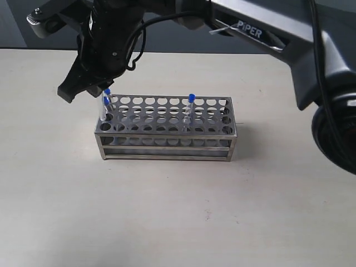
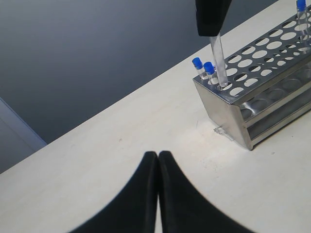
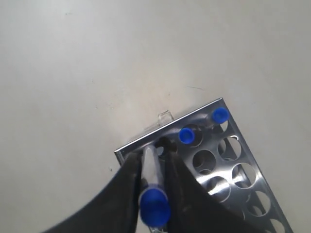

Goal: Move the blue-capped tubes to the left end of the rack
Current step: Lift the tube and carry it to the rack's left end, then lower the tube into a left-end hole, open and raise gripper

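Observation:
The grey metal rack (image 1: pixel 167 127) stands mid-table. My right gripper (image 3: pixel 150 158) reaches across to the rack's left end and is shut on a blue-capped tube (image 3: pixel 149 175). That tube's lower end is at the third hole from the back at the left end (image 2: pixel 223 83). Two more blue-capped tubes (image 2: pixel 198 68) (image 2: pixel 210 73) stand in the holes right behind it. A fourth tube (image 1: pixel 190 108) stands further right in the rack. My left gripper (image 2: pixel 158 154) hovers shut and empty over the table, left of the rack; it is out of the exterior view.
The right arm (image 1: pixel 261 33) stretches over the back of the table above the rack. The pale tabletop (image 1: pixel 178 211) surrounds the rack, and its far edge meets a dark background.

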You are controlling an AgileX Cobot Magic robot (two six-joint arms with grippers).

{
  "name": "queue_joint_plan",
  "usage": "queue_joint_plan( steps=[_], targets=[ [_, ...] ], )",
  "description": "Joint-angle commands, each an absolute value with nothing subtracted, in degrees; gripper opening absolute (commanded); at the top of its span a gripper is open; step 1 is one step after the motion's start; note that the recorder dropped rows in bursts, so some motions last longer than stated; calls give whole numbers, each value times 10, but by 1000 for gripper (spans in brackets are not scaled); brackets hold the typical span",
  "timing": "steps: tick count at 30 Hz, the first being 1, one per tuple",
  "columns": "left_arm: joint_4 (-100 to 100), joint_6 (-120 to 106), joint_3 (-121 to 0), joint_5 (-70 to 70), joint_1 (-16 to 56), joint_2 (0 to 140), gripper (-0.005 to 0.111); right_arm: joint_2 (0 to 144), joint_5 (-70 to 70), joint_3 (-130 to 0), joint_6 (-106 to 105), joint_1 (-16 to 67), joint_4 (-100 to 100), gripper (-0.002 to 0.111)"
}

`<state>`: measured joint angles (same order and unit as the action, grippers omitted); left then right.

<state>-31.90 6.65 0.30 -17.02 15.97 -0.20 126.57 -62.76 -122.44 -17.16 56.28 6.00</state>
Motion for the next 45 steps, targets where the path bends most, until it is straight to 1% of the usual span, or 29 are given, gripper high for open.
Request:
queue_joint_plan(
  steps=[1, 11, 19, 36, 38, 42, 45],
  targets=[
    [-318, 69, 0, -167, 162, 0, 1, 1284, -629, -1226, -183, 560, 60, 0],
    [-318, 69, 0, -167, 162, 0, 1, 1305, -614, -1226, -185, 560, 65, 0],
    [-318, 69, 0, -167, 162, 0, 1, 1304, -621, -1226, -130, 560, 0, 0],
    [-317, 69, 0, -167, 162, 0, 1, 1304, -612, -1226, -112, 560, 5, 1],
    [-317, 69, 0, -167, 162, 0, 1, 1304, -611, -1226, -101, 560, 5, 6],
    [-317, 69, 0, -167, 162, 0, 1, 1304, -611, -1226, -101, 560, 5, 23],
    [-317, 69, 0, -167, 162, 0, 1, 1304, -611, -1226, -96, 560, 5, 31]
  ],
)
